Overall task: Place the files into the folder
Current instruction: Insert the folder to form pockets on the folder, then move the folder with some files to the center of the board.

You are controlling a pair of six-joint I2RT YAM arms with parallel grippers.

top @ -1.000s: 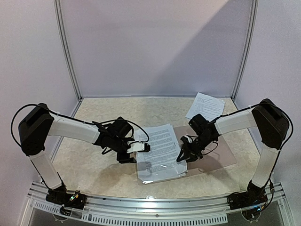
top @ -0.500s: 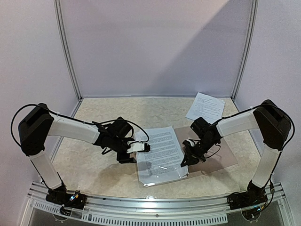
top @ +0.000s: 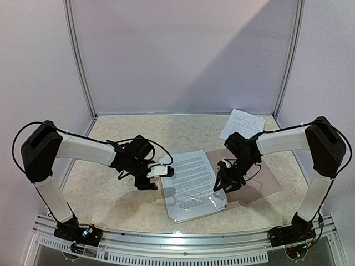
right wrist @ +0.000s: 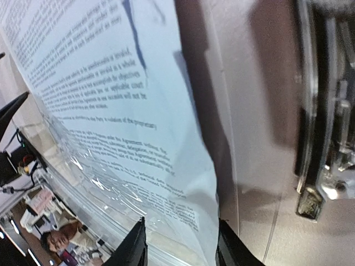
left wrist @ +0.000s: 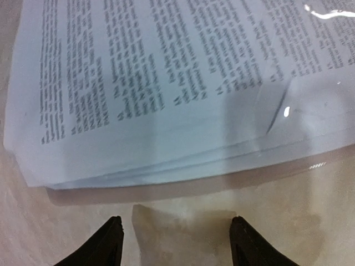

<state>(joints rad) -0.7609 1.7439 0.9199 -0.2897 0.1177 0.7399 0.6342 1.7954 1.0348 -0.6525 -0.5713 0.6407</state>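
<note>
A stack of files (top: 191, 180) lies mid-table on the open folder, whose tan-brown cover (top: 263, 183) spreads out to the right. Clear glossy plastic (top: 213, 204) covers the stack's near end. My left gripper (top: 169, 172) stands open at the stack's left edge. In the left wrist view the files (left wrist: 166, 72) lie just beyond my left gripper (left wrist: 176, 244), and nothing is between its fingers. My right gripper (top: 221, 185) hovers over the stack's right edge. In the right wrist view my right gripper (right wrist: 178, 249) has its jaws apart above the files (right wrist: 111, 83) and the brown cover (right wrist: 249, 111).
One loose printed sheet (top: 242, 124) lies at the back right, near the wall post. The beige table (top: 111, 194) is walled on three sides. A metal rail (top: 183, 244) runs along the near edge.
The stack has slid nearer and a little right, turning slightly. My right gripper moved slightly right with it. My left gripper shifted slightly back.
</note>
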